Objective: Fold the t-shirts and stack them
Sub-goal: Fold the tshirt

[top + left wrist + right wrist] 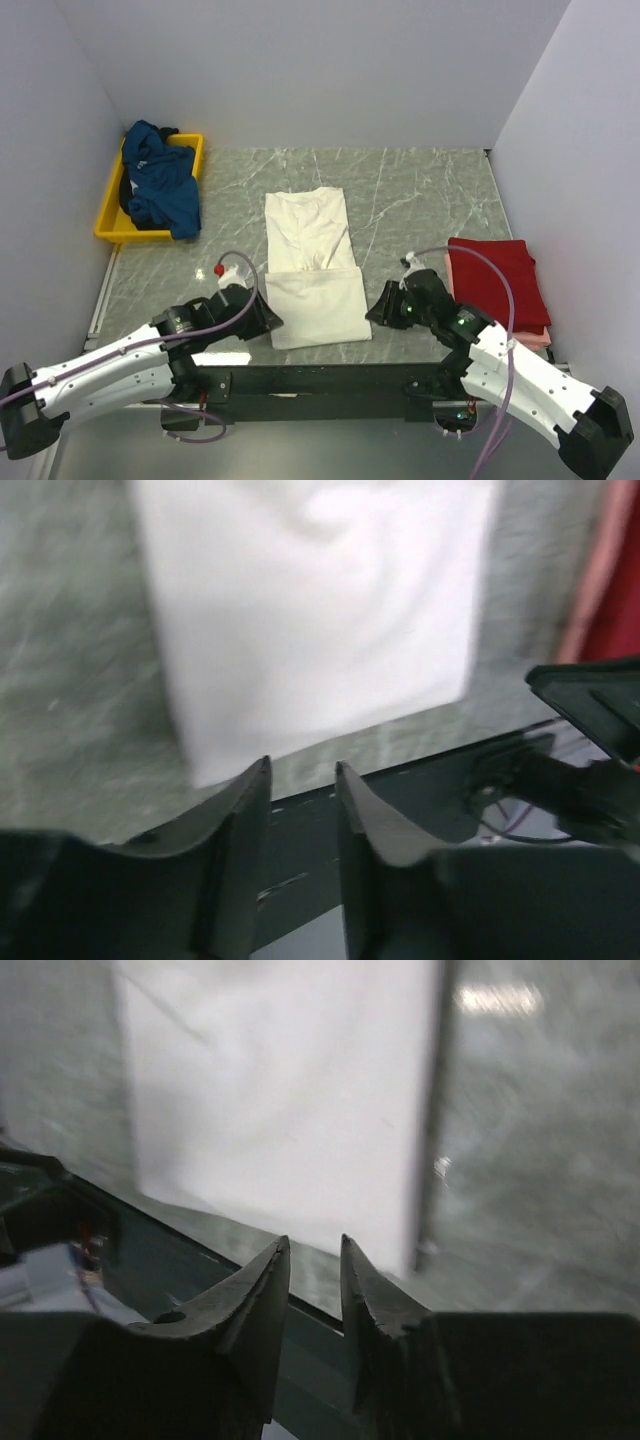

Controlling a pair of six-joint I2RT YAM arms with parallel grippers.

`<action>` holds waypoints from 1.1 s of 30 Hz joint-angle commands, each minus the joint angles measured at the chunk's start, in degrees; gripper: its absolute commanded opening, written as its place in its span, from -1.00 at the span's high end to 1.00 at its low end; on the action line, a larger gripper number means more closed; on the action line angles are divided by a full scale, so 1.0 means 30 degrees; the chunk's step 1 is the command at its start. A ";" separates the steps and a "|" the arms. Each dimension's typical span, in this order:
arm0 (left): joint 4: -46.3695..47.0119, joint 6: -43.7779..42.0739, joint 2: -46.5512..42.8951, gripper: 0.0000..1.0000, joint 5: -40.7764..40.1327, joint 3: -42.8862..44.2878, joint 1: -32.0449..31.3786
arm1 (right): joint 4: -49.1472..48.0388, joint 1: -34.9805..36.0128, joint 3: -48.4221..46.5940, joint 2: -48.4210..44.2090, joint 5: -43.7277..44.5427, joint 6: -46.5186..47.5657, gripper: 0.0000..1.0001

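Observation:
A cream-white t-shirt (pixel 312 265) lies in the middle of the table, its lower part folded up over itself (pixel 310 620) (pixel 280 1090). My left gripper (pixel 272 320) (pixel 302 765) hovers at the shirt's near left corner, open with nothing between its fingers. My right gripper (pixel 372 313) (pixel 315 1240) stands at the near right corner, also open and holding nothing. A folded red t-shirt (pixel 497 280) lies at the right on a pale pink one (pixel 535 341), of which only an edge shows. The dark teal-blue t-shirt (pixel 160 185) is bunched in the tray.
A yellow plastic tray (pixel 107 232) sits at the back left by the wall. White walls close in the table on the left, back and right. The black mounting rail (pixel 320 380) runs along the near edge between the arm bases.

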State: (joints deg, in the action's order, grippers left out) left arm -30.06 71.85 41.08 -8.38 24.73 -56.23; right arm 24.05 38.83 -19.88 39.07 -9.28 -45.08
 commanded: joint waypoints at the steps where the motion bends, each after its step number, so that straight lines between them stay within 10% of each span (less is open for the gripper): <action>1: 0.0055 -0.1740 0.0511 0.30 -0.1950 0.2593 0.0282 | -0.1125 0.0123 -0.2773 0.0975 0.1247 0.0933 0.35; 6: 0.3833 -0.5398 0.6162 0.99 -0.0229 0.5169 0.3005 | -0.4408 0.0123 -0.6639 0.7036 0.0019 0.2251 0.83; 16: 0.8116 -0.7545 1.3869 0.99 0.3292 0.7898 0.6201 | -0.6023 0.0123 -1.1507 1.5390 -0.1945 0.3308 1.00; 33: 1.0461 -0.7194 1.7098 0.99 0.3908 0.5058 0.8049 | -0.7959 -0.1399 -1.1421 2.1811 -0.3234 0.2019 1.00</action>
State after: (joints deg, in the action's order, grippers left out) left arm -0.05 51.31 91.13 2.85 41.78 -32.36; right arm 2.07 35.88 -54.72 103.68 -19.90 -38.37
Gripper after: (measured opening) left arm 0.013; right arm 0.007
